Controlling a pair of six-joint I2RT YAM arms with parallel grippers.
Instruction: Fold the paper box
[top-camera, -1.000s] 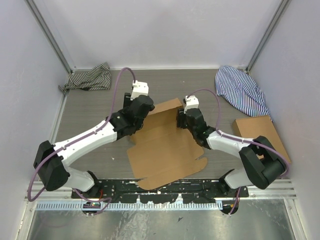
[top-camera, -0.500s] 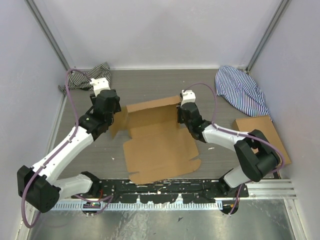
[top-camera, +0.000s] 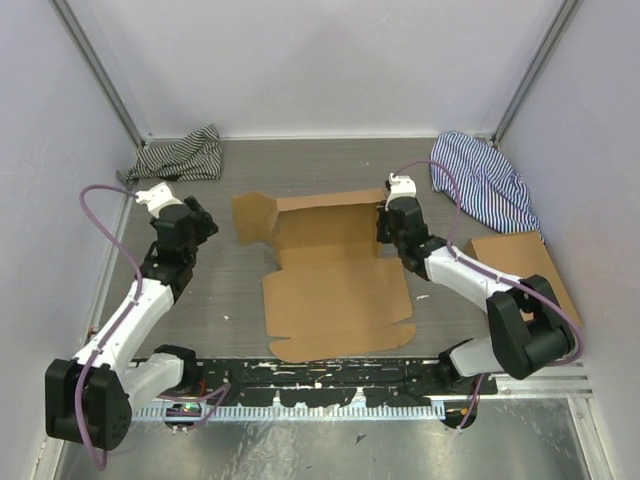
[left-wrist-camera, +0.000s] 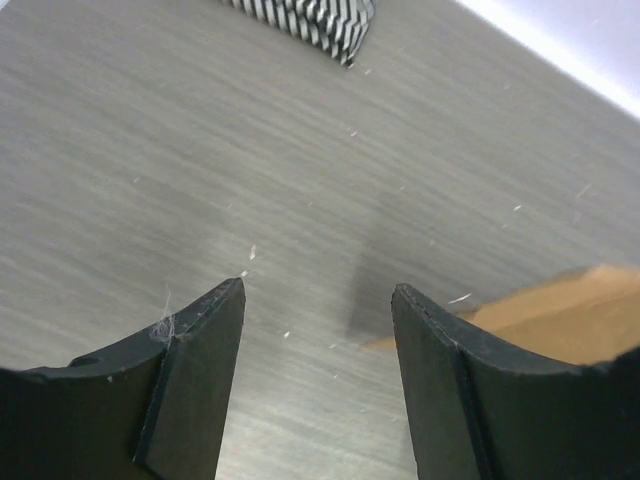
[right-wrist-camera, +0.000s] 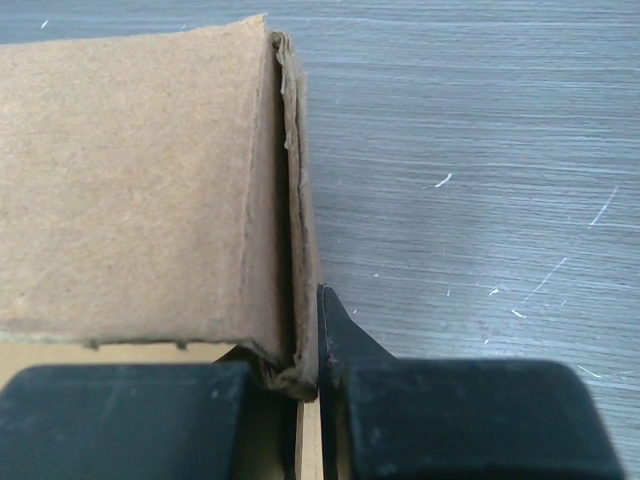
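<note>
From above, the right pincer (top-camera: 386, 226) pinched the raised right flap of the paper box (top-camera: 335, 295), whose flat sheet spread away to that pincer's left. The left pincer (top-camera: 203, 226) hung apart from the box, which lay to its right.

In the left wrist view, the left pincer (left-wrist-camera: 318, 380) stood spread over bare table (left-wrist-camera: 200, 150). A box corner (left-wrist-camera: 565, 315) lay just ahead of its right finger, and a striped cloth (left-wrist-camera: 300, 15) lay far ahead.

In the right wrist view, the right pincer (right-wrist-camera: 308, 390) was clamped on the doubled cardboard edge. The box wall (right-wrist-camera: 140, 180) ran ahead and leftward.
</note>
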